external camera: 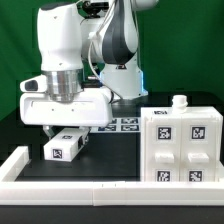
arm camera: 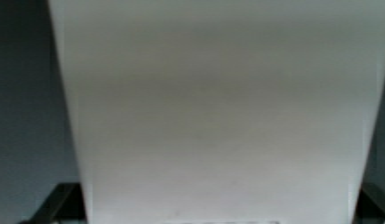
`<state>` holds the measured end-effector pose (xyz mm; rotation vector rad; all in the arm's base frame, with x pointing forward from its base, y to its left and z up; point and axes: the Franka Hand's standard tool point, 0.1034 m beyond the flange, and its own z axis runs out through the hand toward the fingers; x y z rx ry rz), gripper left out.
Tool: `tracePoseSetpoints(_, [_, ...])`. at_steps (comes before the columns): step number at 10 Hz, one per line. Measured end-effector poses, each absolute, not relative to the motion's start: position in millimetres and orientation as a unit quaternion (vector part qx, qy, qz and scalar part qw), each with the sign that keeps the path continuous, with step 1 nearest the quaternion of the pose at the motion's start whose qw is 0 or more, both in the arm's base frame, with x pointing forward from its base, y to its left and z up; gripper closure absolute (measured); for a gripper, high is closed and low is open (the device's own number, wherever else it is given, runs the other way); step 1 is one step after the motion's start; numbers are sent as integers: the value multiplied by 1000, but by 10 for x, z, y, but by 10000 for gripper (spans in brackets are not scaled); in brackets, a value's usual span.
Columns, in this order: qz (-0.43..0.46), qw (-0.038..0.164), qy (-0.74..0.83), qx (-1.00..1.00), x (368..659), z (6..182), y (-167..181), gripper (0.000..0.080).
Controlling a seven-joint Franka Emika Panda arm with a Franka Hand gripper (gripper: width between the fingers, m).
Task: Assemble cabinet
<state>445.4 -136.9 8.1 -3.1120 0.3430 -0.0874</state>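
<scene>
The cabinet body [external camera: 180, 146] is a large white box with several black-and-white tags. It stands on the black table at the exterior view's right, with a small knob on top. My gripper [external camera: 66, 137] hangs at the exterior view's left, shut on a small white tagged drawer block [external camera: 65, 149] low over the table. In the wrist view that block [arm camera: 215, 110] fills nearly the whole picture as a plain white face. Only a dark bit of each finger [arm camera: 59, 203] shows at its edge.
A long white border rail [external camera: 95, 189] runs along the table's front, and a second rail [external camera: 14, 163] runs up the exterior view's left. The marker board [external camera: 125, 123] lies flat behind the gripper. The robot's base stands at the back.
</scene>
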Motion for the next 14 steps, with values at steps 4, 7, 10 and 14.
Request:
tracePoseSetpoints(4, [-29,9,106,-994,4521,186,-1182,243])
tracePoseSetpoints(7, [-23,30,128,-991,4683,751,-650,243])
tracePoseSetpoints(10, [-19,42,157,-987,4846,1128,-217,243])
tracePoseSetpoints(14, [-13,45,162,-986,5275,1530,253,243])
